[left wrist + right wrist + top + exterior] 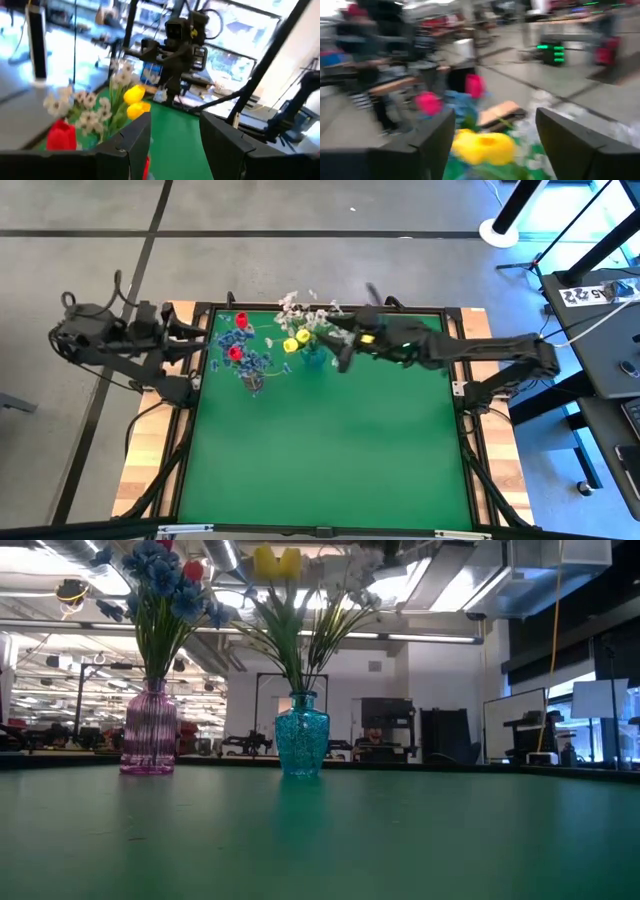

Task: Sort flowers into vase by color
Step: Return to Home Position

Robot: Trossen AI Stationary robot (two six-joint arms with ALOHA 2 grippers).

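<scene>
Two vases stand near the table's far edge. The pink vase (150,730) (253,383) holds blue clusters (160,570) and red buds (236,351). To its right, the teal vase (301,735) (313,360) holds yellow buds (297,341) (482,145) and white sprays (305,313) (90,107). My right gripper (338,345) (495,140) is open, raised just right of the teal vase's flowers, with the yellow buds showing beyond its fingers. My left gripper (200,345) (175,145) is open at the table's left edge, left of the pink vase's flowers, holding nothing.
The green mat (320,450) in front of both vases is bare down to the near edge. A black frame (455,390) borders the mat. Flower heads rise well above both vase necks between the two grippers.
</scene>
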